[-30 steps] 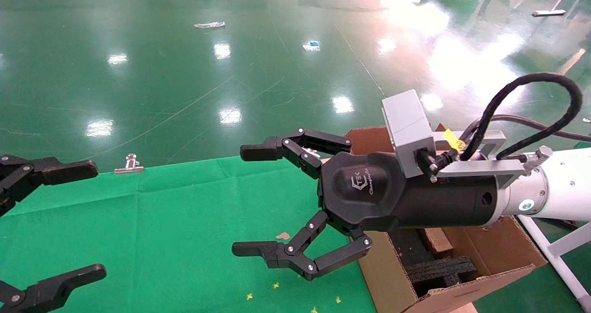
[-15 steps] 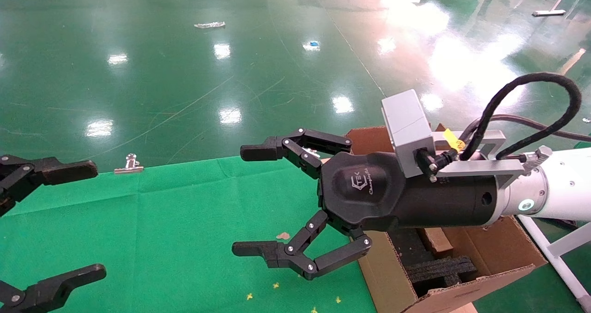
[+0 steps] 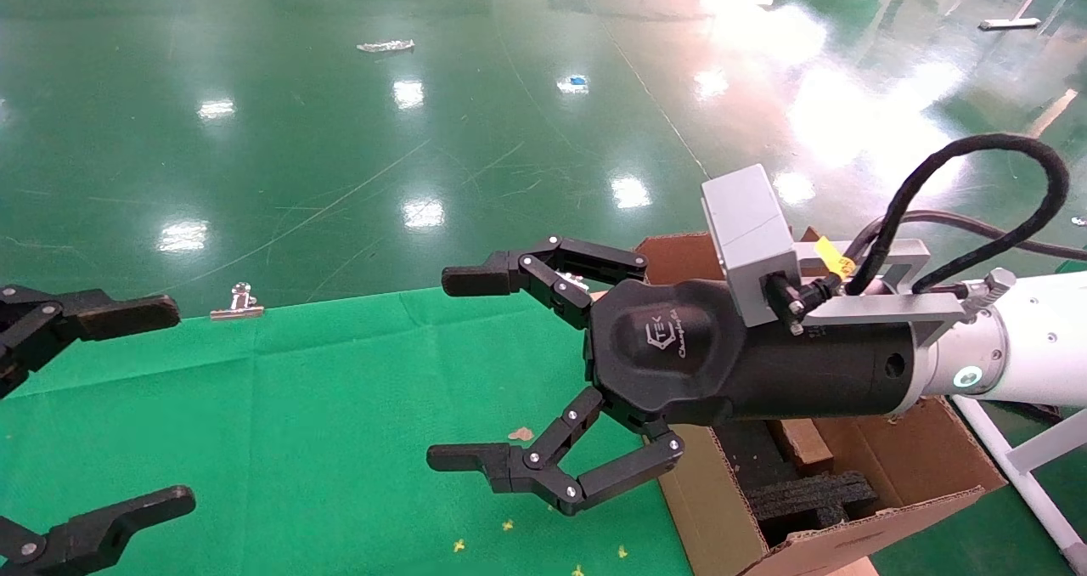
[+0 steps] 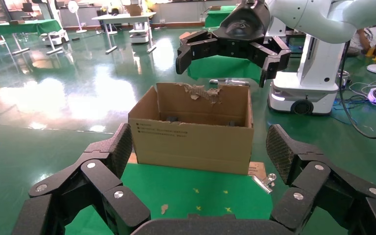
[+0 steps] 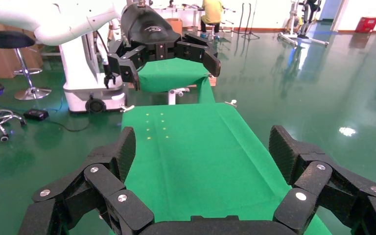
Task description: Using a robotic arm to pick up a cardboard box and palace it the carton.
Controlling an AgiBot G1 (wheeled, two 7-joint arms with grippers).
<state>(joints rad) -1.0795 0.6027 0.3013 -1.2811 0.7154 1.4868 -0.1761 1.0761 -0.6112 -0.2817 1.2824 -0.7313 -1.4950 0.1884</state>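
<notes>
My right gripper (image 3: 454, 369) on the white robotic arm (image 3: 1027, 351) is open and empty. It hovers above the green cloth, just left of the carton (image 3: 917, 465). The large brown carton stands at the table's right end with black foam inserts (image 3: 807, 495) inside. A narrow brown cardboard piece (image 3: 802, 442) stands in it between the foam; I cannot tell whether it is the small cardboard box. My left gripper (image 3: 166, 404) is open and empty at the left edge. The left wrist view shows the carton (image 4: 191, 142) with a torn inner wall and the right gripper (image 4: 225, 68) above it.
A green cloth (image 3: 297, 406) covers the table. A silver binder clip (image 3: 238, 302) lies at its far edge; another clip (image 4: 264, 182) lies by the carton's corner, beside a flat cardboard scrap (image 4: 257, 169). Glossy green floor lies beyond.
</notes>
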